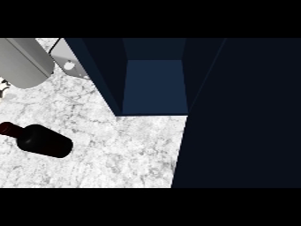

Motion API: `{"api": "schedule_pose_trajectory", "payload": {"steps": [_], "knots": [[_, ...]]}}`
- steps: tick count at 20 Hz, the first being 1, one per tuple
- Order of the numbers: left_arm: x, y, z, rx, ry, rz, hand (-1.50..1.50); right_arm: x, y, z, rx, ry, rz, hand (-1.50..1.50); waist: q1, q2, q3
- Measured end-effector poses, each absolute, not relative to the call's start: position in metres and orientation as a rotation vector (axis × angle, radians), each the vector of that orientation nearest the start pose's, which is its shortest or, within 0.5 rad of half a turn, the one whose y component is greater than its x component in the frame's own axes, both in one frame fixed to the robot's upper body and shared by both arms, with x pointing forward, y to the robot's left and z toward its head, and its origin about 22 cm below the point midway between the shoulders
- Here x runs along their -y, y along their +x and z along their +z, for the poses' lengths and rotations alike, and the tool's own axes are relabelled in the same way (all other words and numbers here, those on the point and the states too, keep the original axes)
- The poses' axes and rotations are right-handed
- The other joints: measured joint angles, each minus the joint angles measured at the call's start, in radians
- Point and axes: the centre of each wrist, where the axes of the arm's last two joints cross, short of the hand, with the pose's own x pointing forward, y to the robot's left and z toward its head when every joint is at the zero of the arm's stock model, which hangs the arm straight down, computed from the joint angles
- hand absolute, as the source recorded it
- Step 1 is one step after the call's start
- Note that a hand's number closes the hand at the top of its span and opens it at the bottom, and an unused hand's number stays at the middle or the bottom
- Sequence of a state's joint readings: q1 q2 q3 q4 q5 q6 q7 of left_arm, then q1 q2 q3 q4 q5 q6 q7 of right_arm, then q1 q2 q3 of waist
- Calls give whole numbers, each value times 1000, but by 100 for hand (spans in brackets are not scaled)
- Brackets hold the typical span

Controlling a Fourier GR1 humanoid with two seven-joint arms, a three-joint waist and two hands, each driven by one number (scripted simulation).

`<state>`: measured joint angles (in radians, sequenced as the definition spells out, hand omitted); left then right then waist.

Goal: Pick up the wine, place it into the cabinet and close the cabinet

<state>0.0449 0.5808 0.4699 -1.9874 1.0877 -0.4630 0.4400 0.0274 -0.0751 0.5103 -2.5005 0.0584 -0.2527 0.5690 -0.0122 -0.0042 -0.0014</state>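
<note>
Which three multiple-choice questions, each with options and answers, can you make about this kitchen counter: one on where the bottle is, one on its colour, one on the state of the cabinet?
1. Where is the bottle?
A. On the counter, left of the cabinet
B. Inside the cabinet
C. In a hand

2. What colour is the bottle?
A. Clear green
B. Very dark, nearly black, with a reddish-brown top
C. White

3. What is the state of the cabinet?
A. Closed
B. Open, with nothing seen inside
C. Open, with the bottle inside

Answers:
1. A, it lies on its side on the marble counter, apart from the cabinet.
2. B, the body is almost black and the top reddish brown.
3. B, the blue inside shows and holds no visible thing.
</note>
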Motion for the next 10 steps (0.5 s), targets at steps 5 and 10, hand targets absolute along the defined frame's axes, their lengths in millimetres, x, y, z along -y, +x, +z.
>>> {"api": "schedule_pose_trajectory", "payload": {"steps": [5, 10], "knots": [[-392, 202, 179, 1760, -449, -236, -150, 159, 124, 191, 1833, 338, 111, -150, -6, 0, 0], [-388, 210, 154, 1738, -444, -242, -150, 158, 123, 191, 1837, 331, 118, -150, -7, 0, -1]]}}
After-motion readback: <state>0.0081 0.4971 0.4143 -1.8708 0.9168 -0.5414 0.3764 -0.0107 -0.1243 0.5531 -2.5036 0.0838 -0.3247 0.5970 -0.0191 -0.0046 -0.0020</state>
